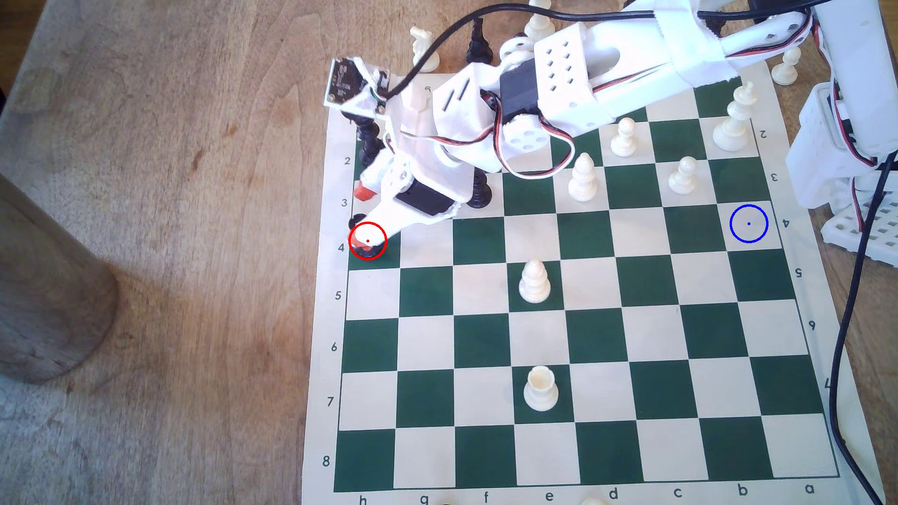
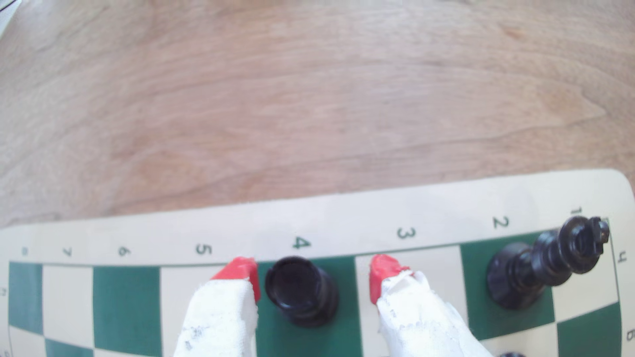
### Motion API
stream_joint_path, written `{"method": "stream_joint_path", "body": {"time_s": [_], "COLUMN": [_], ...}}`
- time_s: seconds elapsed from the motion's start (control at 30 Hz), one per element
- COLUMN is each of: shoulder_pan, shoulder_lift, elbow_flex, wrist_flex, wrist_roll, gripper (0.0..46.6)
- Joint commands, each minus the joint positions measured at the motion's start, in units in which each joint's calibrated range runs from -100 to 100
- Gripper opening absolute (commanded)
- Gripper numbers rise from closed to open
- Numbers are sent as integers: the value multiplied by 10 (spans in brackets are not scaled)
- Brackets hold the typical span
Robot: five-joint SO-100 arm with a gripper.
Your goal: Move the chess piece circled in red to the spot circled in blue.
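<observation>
Pincer point(image 2: 314, 278) part open, empty, red tips flanking upright black rook point(image 2: 300, 291), one tip close

My board lies on a pale, grainy wooden table point(image 1: 170, 243); a round wooden post point(image 1: 43, 291) stands at the exterior view's left, under soft daylight.

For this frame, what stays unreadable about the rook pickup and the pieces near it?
- Black rook: in the exterior view the gripper covers its middle.
- Finger contact: in the wrist view the red fingertips flank the rook; one sits close, touching or not unclear.
- Black pieces behind the arm: exterior view, types hidden by the arm.
- Piece at the board's near edge: cut off by the exterior frame.
</observation>
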Motion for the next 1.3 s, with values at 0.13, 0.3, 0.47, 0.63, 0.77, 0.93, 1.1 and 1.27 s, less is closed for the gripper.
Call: {"method": "stream_joint_path", "body": {"time_s": [0.13,0.3,0.47,0.63,0.77,0.93,1.1,1.27], "shoulder_pan": [-11,-16,-18,-19,-18,-18,-16,-9], "shoulder_lift": [2,7,13,19,21,20,10,-56], "elbow_flex": [-52,-57,-67,-75,-74,-73,-75,-92], "wrist_flex": [-14,-20,-20,-20,-22,-22,-38,13], "wrist_roll": [-3,-4,-4,-5,-5,-5,-12,-26], "gripper": [168,160,155,128,2,2,2,2]}}
